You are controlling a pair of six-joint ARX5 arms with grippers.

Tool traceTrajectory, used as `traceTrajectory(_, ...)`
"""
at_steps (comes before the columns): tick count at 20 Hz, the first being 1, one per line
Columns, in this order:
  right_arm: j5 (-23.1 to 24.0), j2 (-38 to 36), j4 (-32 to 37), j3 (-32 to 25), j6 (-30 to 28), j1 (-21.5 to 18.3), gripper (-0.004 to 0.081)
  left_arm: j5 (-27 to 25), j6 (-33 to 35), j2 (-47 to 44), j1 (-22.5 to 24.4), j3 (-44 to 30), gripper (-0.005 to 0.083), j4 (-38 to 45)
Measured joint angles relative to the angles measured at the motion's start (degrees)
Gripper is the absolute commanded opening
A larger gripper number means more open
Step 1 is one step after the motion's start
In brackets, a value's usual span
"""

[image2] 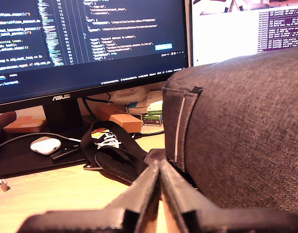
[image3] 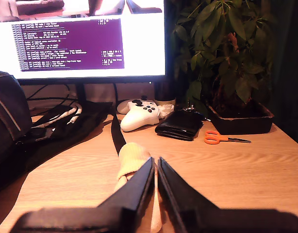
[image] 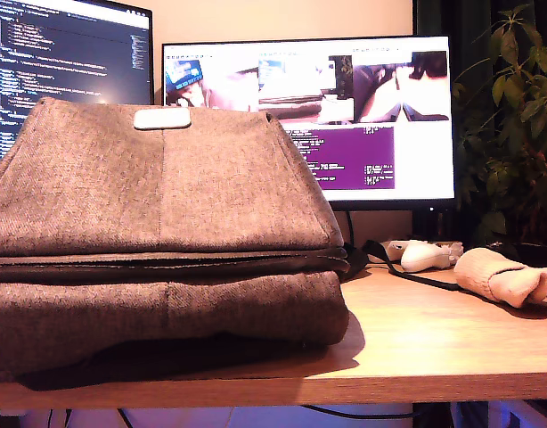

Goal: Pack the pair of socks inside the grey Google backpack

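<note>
The grey Google backpack (image: 158,205) lies flat and fills the exterior view's left and middle, with a white patch (image: 162,118) near its top. The pair of socks (image: 505,276), a pale peach bundle, rests on the desk at the exterior view's right. Neither arm shows in the exterior view. My first gripper (image2: 159,163) is shut with nothing in it, its tips close beside a corner of the backpack (image2: 246,126). My second gripper (image3: 155,160) is shut, poised just over the socks (image3: 132,158), which show beside and beneath its fingers.
Two lit monitors (image: 309,116) stand behind the bag. A white game controller (image3: 139,115), a black wallet (image3: 180,127), orange scissors (image3: 217,138) and a potted plant (image3: 226,63) sit behind the socks. Black straps (image2: 115,158), an earbud case (image2: 44,144) and small boxes (image2: 127,121) lie by the bag's corner.
</note>
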Motion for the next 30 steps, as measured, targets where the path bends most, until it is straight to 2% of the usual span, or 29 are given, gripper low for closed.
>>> traceTrajectory(1,2.08,0.0,-2.12,0.59,0.2,-0.22,-0.0013,3.1,0.0,-0.15,1.33,0.11,-0.0024,-1.25)
traceTrajectory(2,3.28,0.02,-3.87,1.49,1.86,-0.85,-0.0013,8.37,-3.82,-0.26,4.46,0.17,-0.0024,-3.34)
traceTrajectory(4,4.02,0.02,-3.91,2.78,2.82,-1.53,-0.0013,9.42,-4.96,-0.26,5.81,0.13,-0.0024,-4.02)
traceTrajectory(8,3.98,0.02,-3.06,3.21,2.82,-1.53,-0.0013,10.08,-5.75,-0.26,5.09,0.13,-0.0024,-2.6)
traceTrajectory(11,3.87,0.02,-2.86,3.21,3.02,-1.53,-0.0013,12.94,-6.19,-0.26,4.57,0.15,-0.0024,-1.03)
traceTrajectory(14,1.62,0.02,-2.38,3.21,4.0,-1.53,-0.0013,17.05,-9.14,-0.26,0.83,0.26,-0.0024,0.22)
traceTrajectory(18,-1.46,0.02,-0.28,3.3,10.58,-1.53,-0.0013,18.16,-11.69,-0.26,-5.99,2.8,-0.0024,-0.33)
traceTrajectory(23,-10.01,0.83,-8.63,7.26,10.62,-0.61,-0.0013,18.1,-11.67,0.94,-12.76,10.16,-0.0024,-4.55)
traceTrajectory(26,-16.41,5.84,-14.03,14.36,8.52,2.82,-0.0013,18.71,-10.03,5.53,-15.96,13.55,-0.0024,-8.31)
traceTrajectory(28,-22.23,10.69,-18.01,20.11,6.93,5.55,-0.0013,20.26,-8.33,9.27,-18.69,15.1,-0.0024,-8.66)
traceTrajectory(30,-25.66,16.66,-21.07,25.05,4.63,8.55,-0.0013,20.94,-7.58,12.46,-21.46,16.74,-0.0024,-9.07)
